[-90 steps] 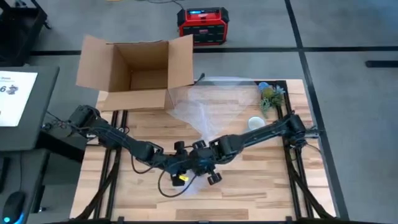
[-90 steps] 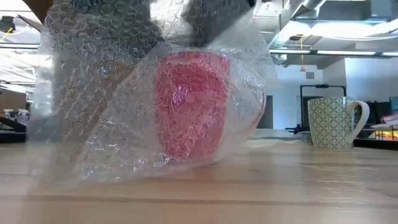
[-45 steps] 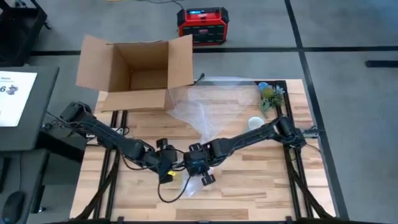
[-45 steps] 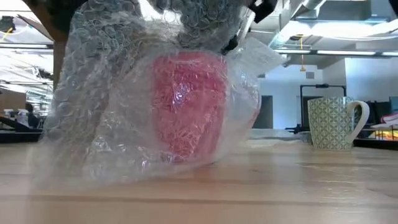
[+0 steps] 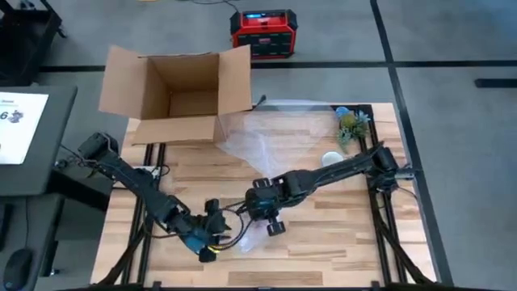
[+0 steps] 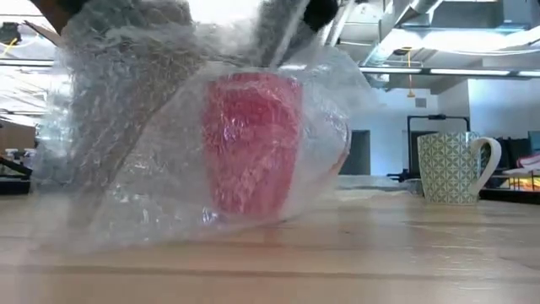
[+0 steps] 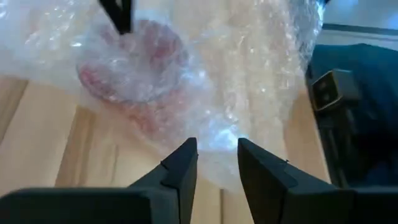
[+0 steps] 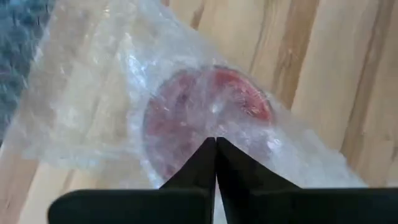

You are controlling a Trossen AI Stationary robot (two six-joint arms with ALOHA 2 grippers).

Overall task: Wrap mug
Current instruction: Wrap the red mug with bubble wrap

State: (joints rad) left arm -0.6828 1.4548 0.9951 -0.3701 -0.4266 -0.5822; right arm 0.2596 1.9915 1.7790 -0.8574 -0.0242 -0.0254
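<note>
A red mug (image 6: 253, 143) is seen standing upright on the wooden worktop (image 5: 339, 234), draped in a sheet of bubble wrap (image 6: 143, 152). The right gripper (image 8: 215, 144) is held directly above the mug's mouth, its fingers (image 8: 239, 171) pressed together on a pinch of the wrap. The left gripper (image 7: 216, 155) is held high beside the bundle, fingers (image 7: 180, 171) slightly apart and clear of the mug, the wrap's edge lying just ahead of them. A patterned mug (image 6: 451, 166) is seen standing well apart.

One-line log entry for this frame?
stage: wrapping | red mug under bubble wrap | right claw shut on wrap | left claw open
</note>
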